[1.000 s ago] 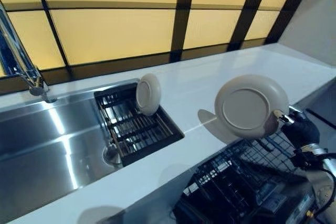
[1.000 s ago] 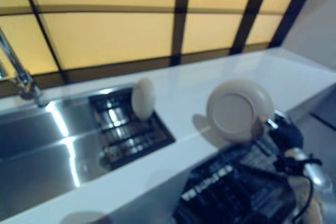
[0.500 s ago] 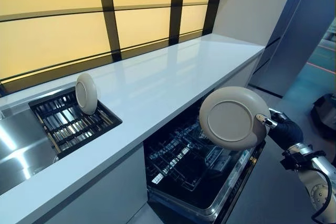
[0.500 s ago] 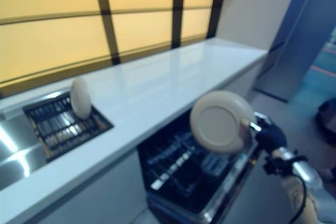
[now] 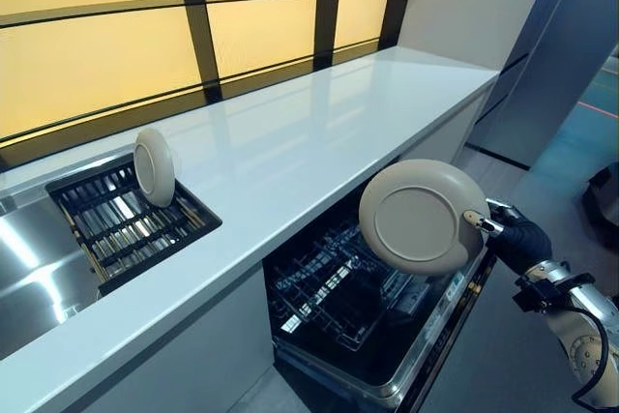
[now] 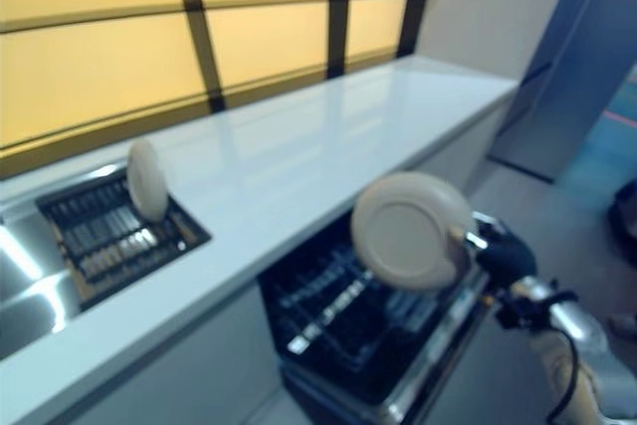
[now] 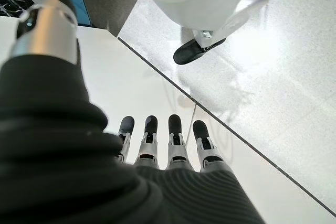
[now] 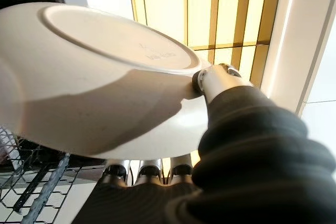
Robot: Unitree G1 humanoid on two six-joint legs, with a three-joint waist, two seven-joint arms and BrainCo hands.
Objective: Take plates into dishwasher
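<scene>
My right hand is shut on the rim of a beige plate, held upright with its underside toward me. The plate hangs above the open dishwasher's lower rack, over the rack's right side. In the right wrist view the thumb presses the plate from one side, with the fingers behind it. A second beige plate stands on edge in the dark drying rack set into the sink. My left hand shows only in its wrist view, fingers straight, hanging over the floor.
A long white countertop runs over the dishwasher toward a wall at the far right. Yellow window panes with dark frames back it. The steel sink lies at the left. Grey floor spreads to the right of the dishwasher.
The view has swung to the right, bringing more of the open dishwasher into sight. The plate stays in my right hand and now sits over the rack instead of the counter edge.
</scene>
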